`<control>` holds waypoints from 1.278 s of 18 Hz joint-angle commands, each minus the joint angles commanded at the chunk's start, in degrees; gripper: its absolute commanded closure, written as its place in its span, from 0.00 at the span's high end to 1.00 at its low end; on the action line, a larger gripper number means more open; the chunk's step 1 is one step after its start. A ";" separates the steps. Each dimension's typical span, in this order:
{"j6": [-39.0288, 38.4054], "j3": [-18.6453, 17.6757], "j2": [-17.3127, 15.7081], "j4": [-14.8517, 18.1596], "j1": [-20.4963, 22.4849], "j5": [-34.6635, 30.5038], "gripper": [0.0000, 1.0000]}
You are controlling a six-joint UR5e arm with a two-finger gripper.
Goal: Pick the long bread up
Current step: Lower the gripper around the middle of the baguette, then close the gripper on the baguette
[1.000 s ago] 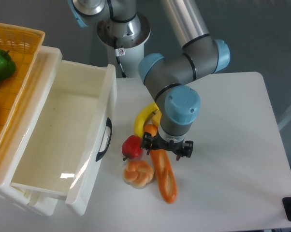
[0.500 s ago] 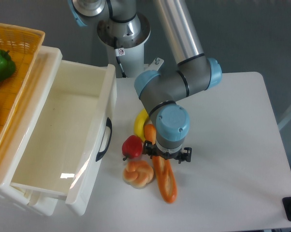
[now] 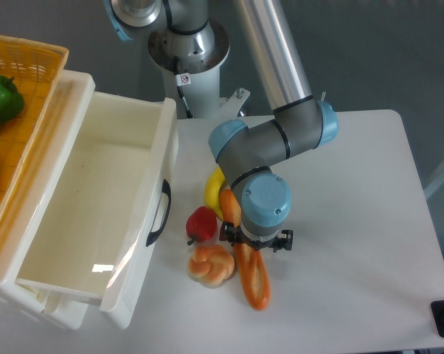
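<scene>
From the fixed camera, a knotted bun [image 3: 212, 265] lay touching the bread [image 3: 254, 279] at its 9 o'clock, with a red pepper [image 3: 201, 223] above the bun. A banana [image 3: 214, 189] showed at 11 o'clock, partly hidden by the arm. An open white drawer [image 3: 96, 214] stood left. The bread was orange-brown with a paler top strip and lay on the table [image 3: 355, 221]. Its long axis ran from about 11 to 5 o'clock. The gripper [image 3: 254, 243] covered part of it; the jaws were open and not holding it.
</scene>
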State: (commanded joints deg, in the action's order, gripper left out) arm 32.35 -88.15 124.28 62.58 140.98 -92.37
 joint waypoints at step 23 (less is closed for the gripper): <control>-2.11 0.53 0.62 0.09 -0.62 0.35 0.00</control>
State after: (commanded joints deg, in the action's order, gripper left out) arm 30.23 -87.63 124.89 62.67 140.36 -92.02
